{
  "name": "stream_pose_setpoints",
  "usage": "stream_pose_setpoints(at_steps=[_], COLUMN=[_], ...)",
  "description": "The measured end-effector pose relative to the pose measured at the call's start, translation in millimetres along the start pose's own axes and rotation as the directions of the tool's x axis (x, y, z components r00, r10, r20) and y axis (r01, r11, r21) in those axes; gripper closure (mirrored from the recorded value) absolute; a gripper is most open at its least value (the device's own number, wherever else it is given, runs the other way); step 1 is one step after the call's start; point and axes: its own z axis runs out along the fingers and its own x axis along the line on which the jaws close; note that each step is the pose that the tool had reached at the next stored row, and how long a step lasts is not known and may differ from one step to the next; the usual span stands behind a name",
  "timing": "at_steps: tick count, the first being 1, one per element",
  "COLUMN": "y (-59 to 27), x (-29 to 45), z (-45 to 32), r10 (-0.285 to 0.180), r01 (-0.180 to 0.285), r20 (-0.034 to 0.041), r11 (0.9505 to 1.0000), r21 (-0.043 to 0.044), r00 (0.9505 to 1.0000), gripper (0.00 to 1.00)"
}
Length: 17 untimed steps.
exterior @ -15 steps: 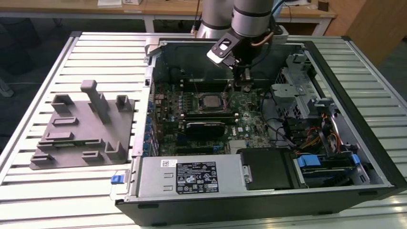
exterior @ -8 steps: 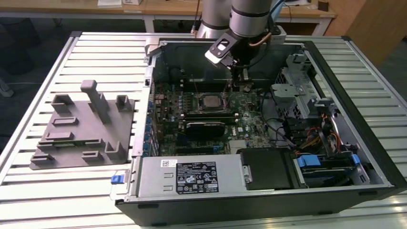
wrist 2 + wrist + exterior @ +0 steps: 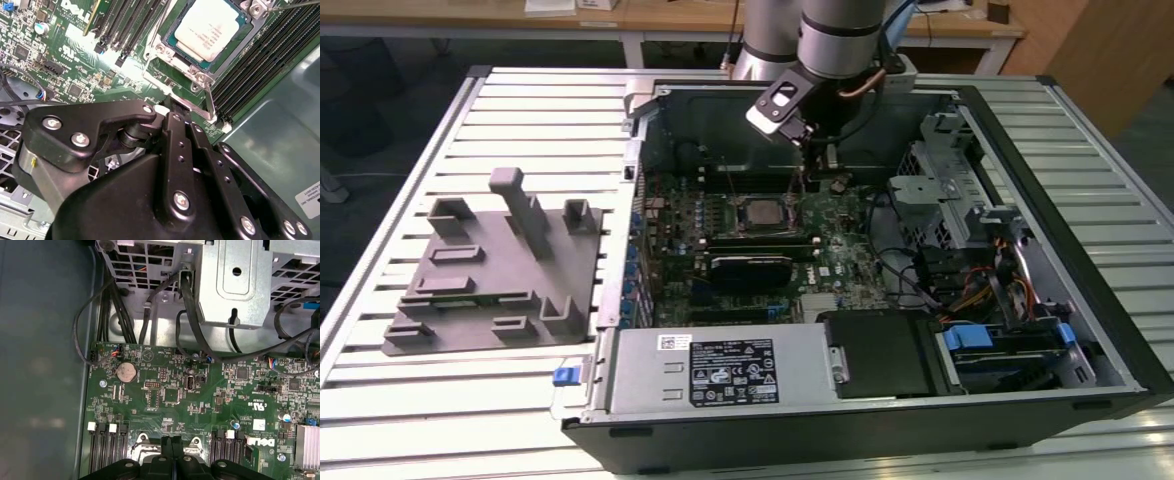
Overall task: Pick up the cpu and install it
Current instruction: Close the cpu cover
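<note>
I see a grey fixture block (image 3: 487, 275) toward the slatted table's (image 3: 427, 410) edge on the exterior view's left, just beside the open computer case (image 3: 854, 430). Inside, a labelled power supply (image 3: 720, 370) lies along the case's near wall.

Motherboard (image 3: 200, 405): green.
Coin battery (image 3: 126, 371): on the motherboard.
Cables (image 3: 145, 315): black, beside the motherboard.
Claw (image 3: 172, 441): fingers together, over the motherboard.

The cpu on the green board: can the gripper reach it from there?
Probably yes. The cpu sits in its socket with nothing lying over its top, and the gripper hangs close beside that socket, so the way looks free.
</note>
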Motion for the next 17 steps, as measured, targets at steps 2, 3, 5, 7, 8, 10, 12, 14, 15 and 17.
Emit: stream_pose_setpoints(at_steps=[2,3,5,7,8,10,12,14,15,17], y=[-1.5,-2.2,-3.4,-4.7,-5.2,-6.3,-7.0,-7.7,-8.1,-9.0], x=[0.1,0.1,0.2,0.3,0.3,0.4,0.4,0.5,0.5,0.6], z=[0.2,0.2,0.4,0.6,0.6,0.8,0.9,1.1,1.2,1.4], r10=[0.000,0.000,0.000,0.000,0.000,0.000,0.000,0.000,0.000,0.000], r01=[0.000,0.000,0.000,0.000,0.000,0.000,0.000,0.000,0.000,0.000], r20=[0.0000,0.0000,0.0000,0.0000,0.0001,0.0000,0.0000,0.0000,-0.0001,-0.0001], r11=[1.0000,1.0000,1.0000,1.0000,1.0000,1.0000,1.0000,1.0000,1.0000,1.0000], r21=[0.0000,0.0000,0.0000,0.0000,0.0001,0.0000,0.0000,0.0000,0.0000,-0.0001], r00=[1.0000,1.0000,1.0000,1.0000,1.0000,1.0000,1.0000,1.0000,1.0000,1.0000], gripper=[0.89,0.89,0.89,0.89,0.89,0.89,0.89,0.89,0.89,0.89])
